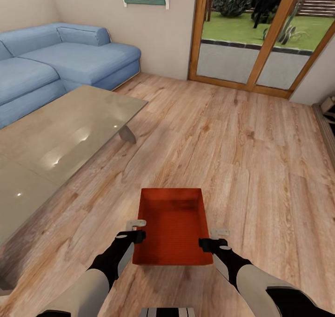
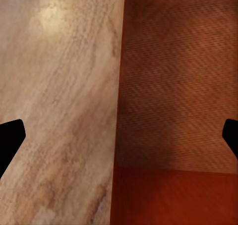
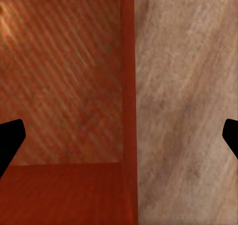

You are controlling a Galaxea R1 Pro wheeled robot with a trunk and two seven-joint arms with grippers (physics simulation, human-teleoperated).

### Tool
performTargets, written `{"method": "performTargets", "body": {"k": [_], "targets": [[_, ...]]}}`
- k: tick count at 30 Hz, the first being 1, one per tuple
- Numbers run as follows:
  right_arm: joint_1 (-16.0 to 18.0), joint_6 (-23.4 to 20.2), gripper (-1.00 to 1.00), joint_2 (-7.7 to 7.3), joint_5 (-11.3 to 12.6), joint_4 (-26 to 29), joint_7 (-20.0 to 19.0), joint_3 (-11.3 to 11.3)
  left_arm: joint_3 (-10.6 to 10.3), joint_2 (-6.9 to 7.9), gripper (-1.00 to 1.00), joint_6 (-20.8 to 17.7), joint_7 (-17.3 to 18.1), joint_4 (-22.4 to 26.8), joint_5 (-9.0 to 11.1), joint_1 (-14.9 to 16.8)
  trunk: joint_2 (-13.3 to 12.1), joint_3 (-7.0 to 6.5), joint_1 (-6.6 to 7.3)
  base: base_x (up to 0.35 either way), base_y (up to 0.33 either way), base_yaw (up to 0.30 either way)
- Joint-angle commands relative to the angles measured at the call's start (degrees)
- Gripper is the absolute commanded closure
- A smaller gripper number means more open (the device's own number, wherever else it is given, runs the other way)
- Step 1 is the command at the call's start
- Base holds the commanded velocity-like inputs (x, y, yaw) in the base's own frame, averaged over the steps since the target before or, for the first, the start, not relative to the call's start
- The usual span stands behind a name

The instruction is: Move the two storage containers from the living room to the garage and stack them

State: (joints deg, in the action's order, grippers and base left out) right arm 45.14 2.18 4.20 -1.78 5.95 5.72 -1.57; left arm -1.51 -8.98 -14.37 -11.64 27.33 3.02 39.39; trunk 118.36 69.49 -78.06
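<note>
Head view: one orange-red storage container (image 1: 172, 226) is flanked by both grippers above the wood-plank floor (image 1: 260, 168) of the living room.

Head view detail: the left gripper (image 1: 136, 229) is set at the container's left wall and the right gripper (image 1: 215, 238) at its right wall, near the end closest to the robot; a glass table (image 1: 60, 135) and a blue sofa (image 1: 56, 61) are seen beyond the left gripper. Left wrist view: the left wall's rim is framed between widely spread fingertips (image 2: 11, 138), with nothing clamped. Right wrist view: the right wall's rim is likewise straddled by parted fingertips (image 3: 11, 140). The grasping step is judged to be in hand; both grippers would next need to be lowered over the rims and closed evenly before a lift is tried.
</note>
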Motion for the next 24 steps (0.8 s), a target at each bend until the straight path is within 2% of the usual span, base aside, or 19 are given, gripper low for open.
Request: {"method": "performTargets", "body": {"k": [1,19,24], "targets": [[0.0,0.2,-1.00,0.02,-0.2,-0.1,0.2,-0.1,-0.2,0.01,-1.00,-0.3,-0.3,0.1,0.3,0.0,0.0,0.03,0.01,0.000,0.000,0.000],[0.0,0.2,-1.00,-0.05,-0.3,-0.1,0.2,0.0,-0.2,0.97,-1.00,-0.8,-0.3,-0.6,0.3,0.0,0.0,0.03,0.01,0.000,0.000,0.000],[0.0,0.2,-1.00,-0.02,-0.3,-0.1,0.2,0.0,-0.2,1.01,-1.00,-0.8,-0.3,-0.6,0.3,0.0,2.0,0.93,-1.09,0.000,0.000,0.000]]}}
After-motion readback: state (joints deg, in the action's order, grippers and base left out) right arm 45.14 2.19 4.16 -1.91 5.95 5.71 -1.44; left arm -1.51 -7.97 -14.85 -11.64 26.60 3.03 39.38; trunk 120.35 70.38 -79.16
